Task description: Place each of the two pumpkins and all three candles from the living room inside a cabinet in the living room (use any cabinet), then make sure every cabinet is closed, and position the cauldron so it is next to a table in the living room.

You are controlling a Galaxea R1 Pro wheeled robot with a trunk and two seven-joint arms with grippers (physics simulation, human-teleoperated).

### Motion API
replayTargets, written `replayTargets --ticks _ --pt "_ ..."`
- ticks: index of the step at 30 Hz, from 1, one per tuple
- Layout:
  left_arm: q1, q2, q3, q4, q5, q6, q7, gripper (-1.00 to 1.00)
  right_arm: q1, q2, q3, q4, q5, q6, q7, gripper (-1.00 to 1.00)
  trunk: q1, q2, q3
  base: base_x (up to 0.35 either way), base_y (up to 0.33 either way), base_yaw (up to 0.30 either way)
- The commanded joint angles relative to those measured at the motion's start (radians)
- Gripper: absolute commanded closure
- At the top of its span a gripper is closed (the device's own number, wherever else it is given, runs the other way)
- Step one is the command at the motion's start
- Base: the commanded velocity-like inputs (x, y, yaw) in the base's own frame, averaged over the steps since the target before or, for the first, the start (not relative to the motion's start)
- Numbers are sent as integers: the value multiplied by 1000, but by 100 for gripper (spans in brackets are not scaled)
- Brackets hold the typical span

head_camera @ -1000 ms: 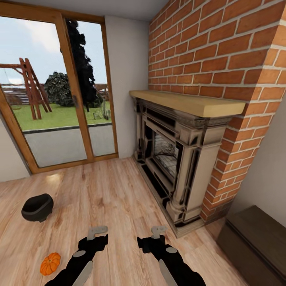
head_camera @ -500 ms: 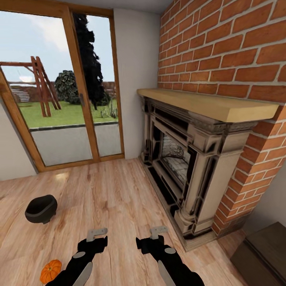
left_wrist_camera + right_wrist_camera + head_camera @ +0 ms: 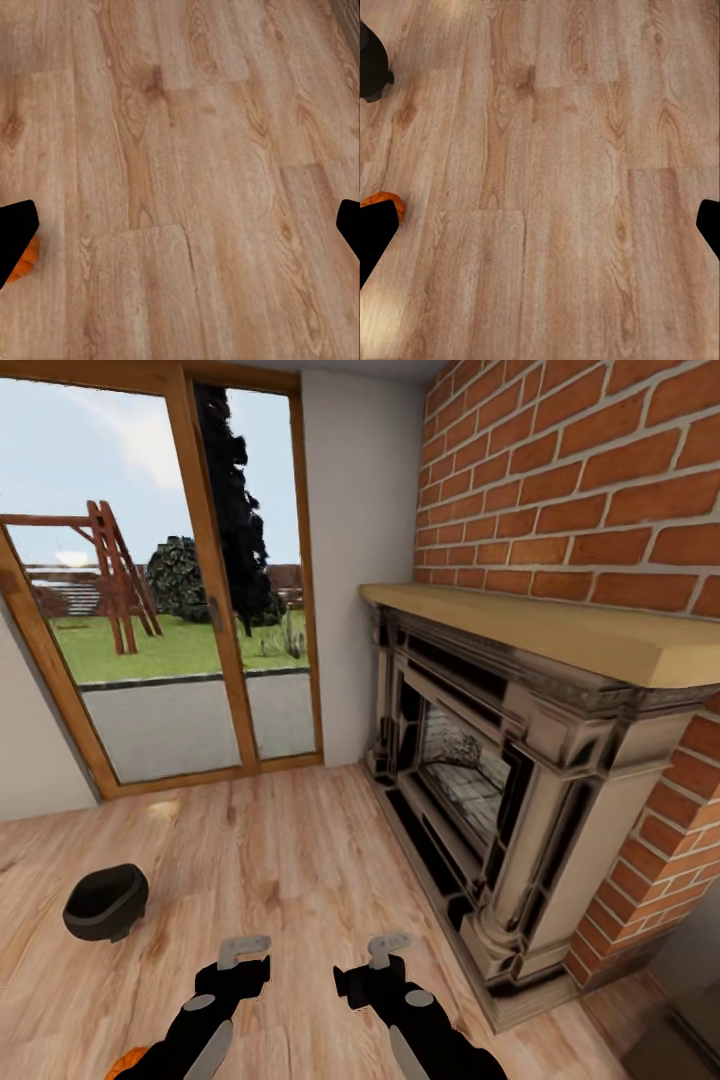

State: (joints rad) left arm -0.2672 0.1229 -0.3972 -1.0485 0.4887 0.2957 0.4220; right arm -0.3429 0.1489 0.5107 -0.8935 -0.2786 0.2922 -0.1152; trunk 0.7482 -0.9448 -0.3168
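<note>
The black cauldron [image 3: 105,901] stands on the wood floor at the left, and also appears in the right wrist view as the cauldron [image 3: 370,69]. One orange pumpkin [image 3: 126,1064] peeks out at the bottom edge behind my left arm; the wrist views catch it as an orange sliver, the pumpkin [image 3: 28,257] and the pumpkin [image 3: 382,199]. My left gripper [image 3: 245,950] and right gripper [image 3: 386,949] hang low over bare floor, both open and holding nothing. In the bottom right corner a dark edge of the cabinet [image 3: 705,1040] shows. The candles and table are out of view.
A brick fireplace [image 3: 500,780] with a pale wood mantel [image 3: 560,628] takes up the right side. A wood-framed glass door [image 3: 160,610] to the garden fills the back left wall. Wood floor [image 3: 290,850] lies between them.
The whole view has shifted as the camera moved: the fireplace looms larger, the pumpkin has slid to the bottom edge and the cabinet to the corner. Both grippers hold the same open pose.
</note>
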Motion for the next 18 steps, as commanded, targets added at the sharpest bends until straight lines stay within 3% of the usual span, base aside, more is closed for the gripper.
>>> replayTargets --ticks 1,7,18 --pt "-1 1 -5 -1 8 2 9 -100 -1 0 3 -2 -10 4 -10 -100 1 -1 -1 264 155 227" --pt "-1 1 -5 -1 8 3 9 -100 -1 0 4 -2 -9 4 -10 -100 1 -1 -1 265 75 262" --pt "-1 1 -6 -1 7 3 9 -100 -1 0 9 -1 -7 5 -12 -100 1 -1 -1 266 -19 283"
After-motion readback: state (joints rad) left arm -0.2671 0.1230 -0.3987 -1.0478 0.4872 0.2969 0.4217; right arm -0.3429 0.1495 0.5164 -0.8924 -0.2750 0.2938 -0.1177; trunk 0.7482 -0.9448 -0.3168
